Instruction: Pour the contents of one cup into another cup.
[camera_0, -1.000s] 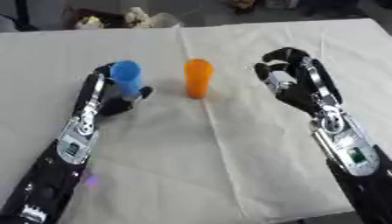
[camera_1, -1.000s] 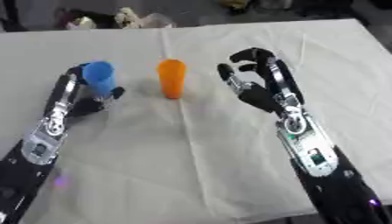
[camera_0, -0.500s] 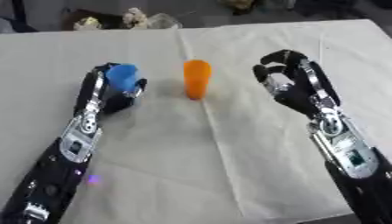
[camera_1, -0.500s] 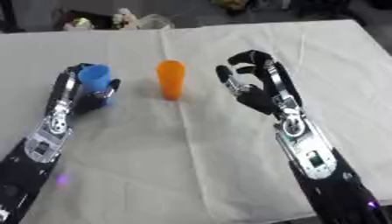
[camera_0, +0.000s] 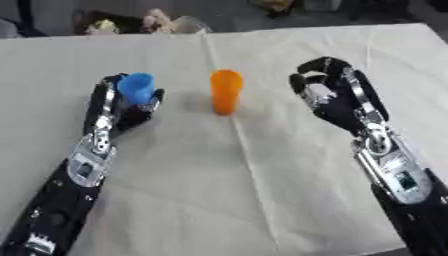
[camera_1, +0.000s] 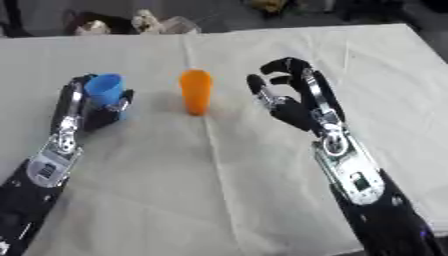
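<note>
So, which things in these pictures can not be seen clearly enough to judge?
- What is inside the blue cup: both eye views show its opening too blurred to tell.
- The blue cup's lower part: hidden by the left hand curled round it.
- What is inside the orange cup: its top is too blurred in both views.
- The right hand: its palm side faces away, toward the orange cup.
- Small objects beyond the table's far edge: too blurred to name.

Two cups on table (camera_0: 262, 200). One cup (camera_0: 225, 92) stands near centre. Second cup (camera_0: 136, 88) at its 9 o'clock, inside left hand (camera_0: 131, 107). Right hand (camera_0: 328, 97) at 3 o'clock of centre cup, apart from it.
</note>
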